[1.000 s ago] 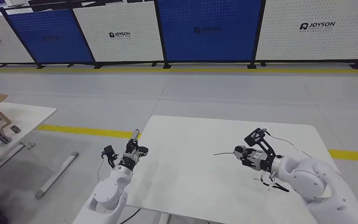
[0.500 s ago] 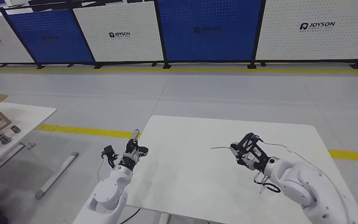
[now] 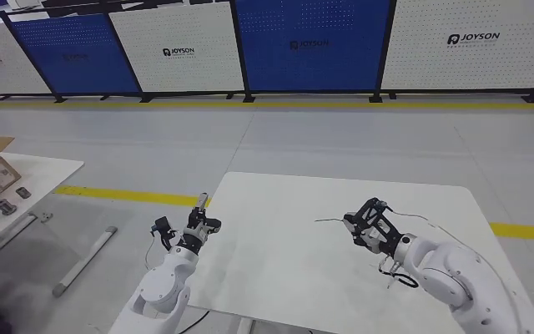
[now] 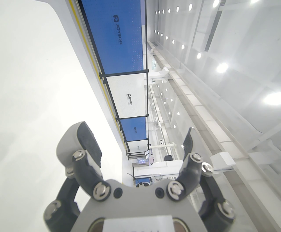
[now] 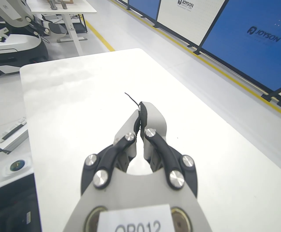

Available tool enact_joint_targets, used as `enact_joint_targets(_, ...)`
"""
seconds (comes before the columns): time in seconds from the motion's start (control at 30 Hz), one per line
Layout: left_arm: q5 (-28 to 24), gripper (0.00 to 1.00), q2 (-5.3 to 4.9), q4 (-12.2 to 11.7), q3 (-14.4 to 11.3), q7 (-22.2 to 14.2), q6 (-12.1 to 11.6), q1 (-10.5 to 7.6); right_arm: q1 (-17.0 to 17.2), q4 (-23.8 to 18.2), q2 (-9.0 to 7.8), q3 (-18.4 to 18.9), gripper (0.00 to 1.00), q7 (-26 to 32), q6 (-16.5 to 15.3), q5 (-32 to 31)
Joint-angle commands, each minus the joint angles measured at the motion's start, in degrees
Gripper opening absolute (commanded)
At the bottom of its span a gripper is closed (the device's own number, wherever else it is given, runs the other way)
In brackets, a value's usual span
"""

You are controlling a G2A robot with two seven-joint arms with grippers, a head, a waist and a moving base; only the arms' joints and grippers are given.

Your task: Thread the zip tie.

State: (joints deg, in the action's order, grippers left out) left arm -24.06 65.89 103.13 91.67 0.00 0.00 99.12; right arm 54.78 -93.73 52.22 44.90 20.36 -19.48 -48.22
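Note:
A thin black zip tie [image 3: 329, 221] hangs just above the white table [image 3: 275, 259], right of the middle. My right gripper [image 3: 357, 225] is shut on it. In the right wrist view the pads [image 5: 142, 114] pinch the zip tie [image 5: 132, 99], and a short curved tail sticks out past the tips of my right gripper [image 5: 140, 111]. My left gripper [image 3: 200, 207] stands at the table's left edge, pointing away from me. In its own view the left gripper [image 4: 138, 134] is open with nothing between the fingers.
Blue and white panels [image 3: 309, 42] fence off the floor behind the table. A second table [image 3: 33, 175] stands at the far left. The right wrist view shows a desk [image 5: 63, 6] and another machine [image 5: 19, 41] beyond the table's far end.
My right gripper has turned and shifted slightly left with the zip tie in the first half second, then held still. The left arm has not moved.

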Motion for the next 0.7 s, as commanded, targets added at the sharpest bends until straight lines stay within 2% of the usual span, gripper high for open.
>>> enact_joint_targets(0.0, 0.0, 1.00, 0.00, 0.0, 0.0, 0.0, 0.0, 0.00, 0.1, 0.0, 0.01, 0.0, 0.00, -0.1, 0.1, 0.0)
enact_joint_targets(0.13, 0.0, 1.00, 0.00, 0.0, 0.0, 0.0, 0.0, 0.00, 0.1, -0.2, -0.01, 0.3, 0.00, -1.5, 0.0, -2.8)
enact_joint_targets(0.27, 0.0, 1.00, 0.00, 0.0, 0.0, 0.0, 0.0, 0.00, -1.4, 0.1, -0.91, -1.9, 0.00, -6.3, 0.0, -7.4)
enact_joint_targets(0.33, 0.0, 1.00, 0.00, 0.0, 0.0, 0.0, 0.0, 0.00, -2.6, -0.5, -1.65, -4.9, 0.00, -10.3, 0.0, -11.9)
enact_joint_targets(0.43, 0.0, 1.00, 0.00, 0.0, 0.0, 0.0, 0.0, 0.00, -5.5, 0.7, -3.04, -10.0, 0.00, -15.1, 0.0, -16.0)
enact_joint_targets(0.53, 0.0, 1.00, 0.00, 0.0, 0.0, 0.0, 0.0, 0.00, -8.5, 2.7, -3.76, -13.6, 0.00, -17.4, 0.0, -15.0)
enact_joint_targets(0.67, 0.0, 1.00, 0.00, 0.0, 0.0, 0.0, 0.0, 0.00, -8.5, 2.7, -3.76, -13.6, 0.00, -17.4, 0.0, -15.0)
